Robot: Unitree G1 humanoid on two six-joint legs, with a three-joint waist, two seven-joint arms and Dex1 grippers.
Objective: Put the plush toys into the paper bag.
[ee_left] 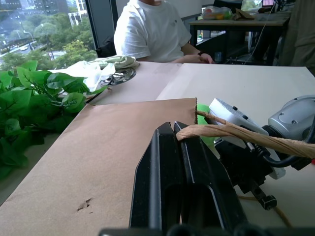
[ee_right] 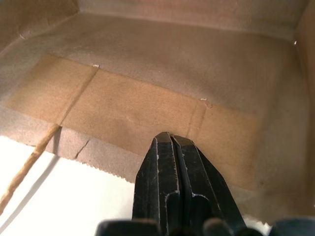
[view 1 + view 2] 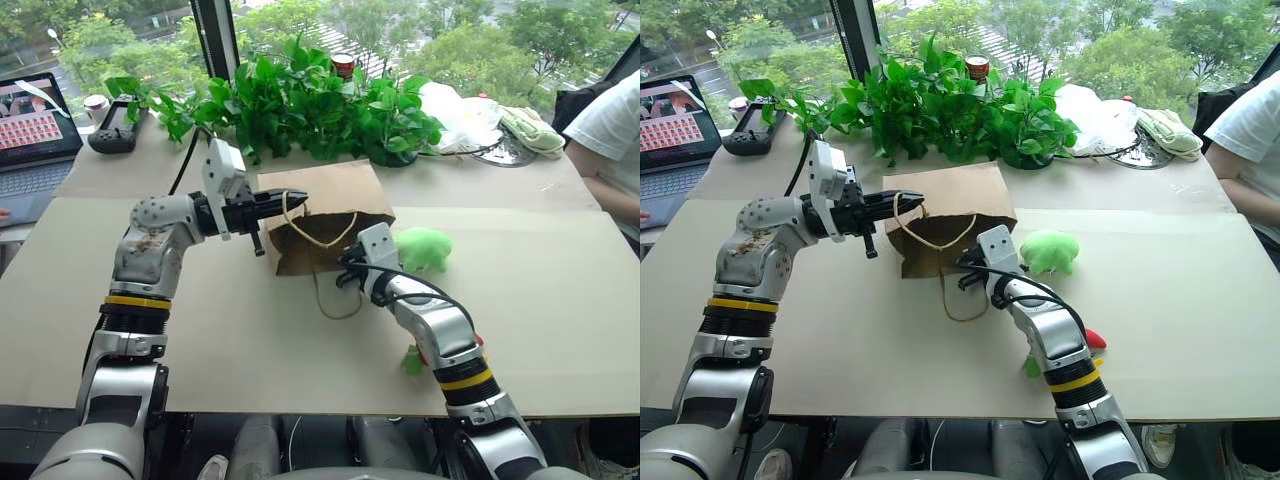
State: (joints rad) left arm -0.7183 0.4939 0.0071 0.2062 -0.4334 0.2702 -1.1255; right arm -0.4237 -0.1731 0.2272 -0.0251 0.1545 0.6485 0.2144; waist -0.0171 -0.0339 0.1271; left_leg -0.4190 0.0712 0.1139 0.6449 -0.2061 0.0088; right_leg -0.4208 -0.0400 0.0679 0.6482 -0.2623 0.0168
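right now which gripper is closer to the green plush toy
Right. The right gripper sits at the paper bag's open mouth, just beside the green plush toy. The left gripper is on the bag's far side from the toy, shut on a handle.

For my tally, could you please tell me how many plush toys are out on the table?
2: the green plush toy lies right of the paper bag; the red one peeks out beside the right forearm, mostly hidden.
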